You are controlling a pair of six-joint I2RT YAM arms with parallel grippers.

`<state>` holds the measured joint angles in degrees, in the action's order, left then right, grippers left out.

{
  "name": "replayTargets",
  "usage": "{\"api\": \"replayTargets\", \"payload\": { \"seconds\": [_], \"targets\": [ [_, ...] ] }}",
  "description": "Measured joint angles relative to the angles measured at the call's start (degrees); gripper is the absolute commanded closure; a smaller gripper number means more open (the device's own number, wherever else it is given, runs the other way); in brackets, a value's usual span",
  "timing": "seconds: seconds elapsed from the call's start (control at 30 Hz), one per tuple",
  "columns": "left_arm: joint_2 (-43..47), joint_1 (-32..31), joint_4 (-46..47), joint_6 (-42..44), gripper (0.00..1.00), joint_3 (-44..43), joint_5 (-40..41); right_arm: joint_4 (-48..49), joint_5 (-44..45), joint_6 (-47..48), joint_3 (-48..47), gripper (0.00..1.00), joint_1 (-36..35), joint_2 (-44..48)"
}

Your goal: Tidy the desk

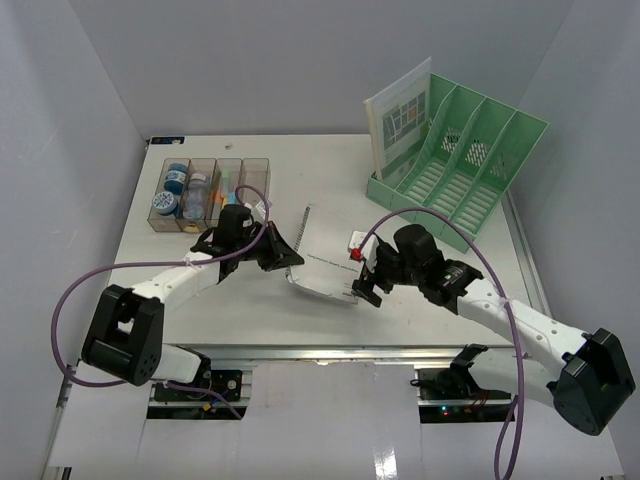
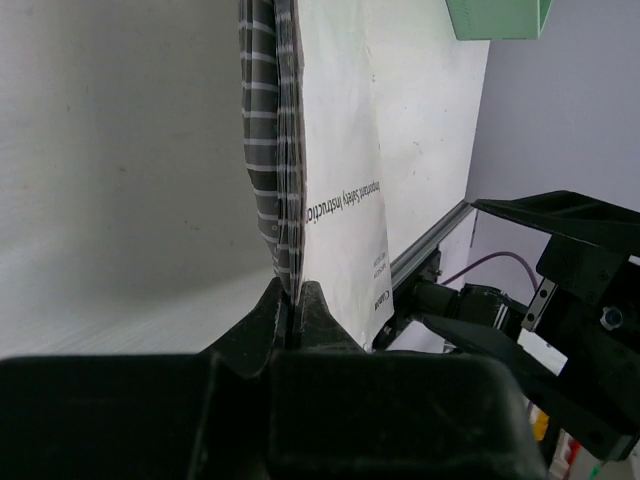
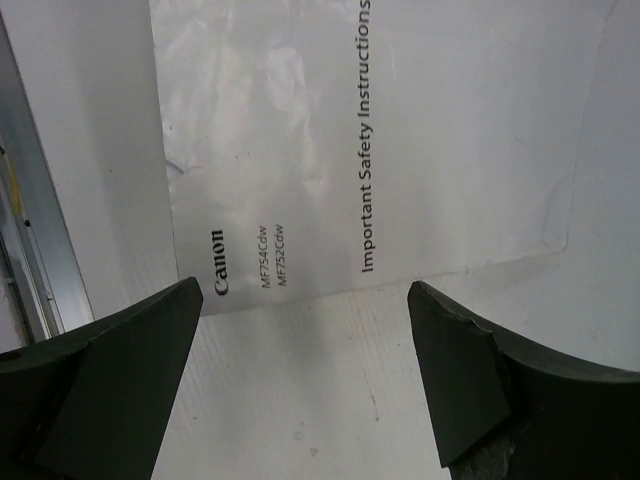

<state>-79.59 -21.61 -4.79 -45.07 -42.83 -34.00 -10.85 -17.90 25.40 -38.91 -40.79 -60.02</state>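
The desk (image 1: 320, 170) is a wide white tabletop with a metal rail (image 1: 330, 352) along its near edge. A white Canon safety-instructions booklet (image 1: 325, 268) is held up above the middle of it. My left gripper (image 1: 287, 255) is shut on the booklet's left edge. In the left wrist view the gripper (image 2: 290, 300) pinches the stack of pages, and the white cover (image 2: 345, 180) faces right. My right gripper (image 1: 366, 286) hovers at the booklet's right side, open and holding nothing. In the right wrist view the gripper (image 3: 305, 290) straddles bare desk (image 3: 320, 400) just short of the printed cover (image 3: 380, 140).
A green four-slot file rack (image 1: 465, 160) stands at the back right with a booklet (image 1: 400, 118) in its leftmost slot. A clear compartment tray (image 1: 208, 188) of small items sits at the back left. A small white and red camera is mounted on the right gripper.
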Motion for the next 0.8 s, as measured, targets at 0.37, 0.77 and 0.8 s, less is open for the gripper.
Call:
{"api": "replayTargets", "payload": {
  "seconds": [0.37,0.77,0.8],
  "targets": [
    [2.35,0.0,5.57,-7.17,1.0,3.09,0.01,-2.44,-0.36,-5.64,-11.76,0.1,-0.22,-5.37],
    [13.7,0.04,19.3,-9.85,1.0,15.72,-1.65,-1.28,-12.76,-32.08,-16.58,0.1,22.14,-11.79],
    [14.25,0.04,20.43,-10.15,1.0,16.44,-2.14,-1.11,-13.4,-33.25,-16.57,0.1,22.25,-12.29]
  ]
}}
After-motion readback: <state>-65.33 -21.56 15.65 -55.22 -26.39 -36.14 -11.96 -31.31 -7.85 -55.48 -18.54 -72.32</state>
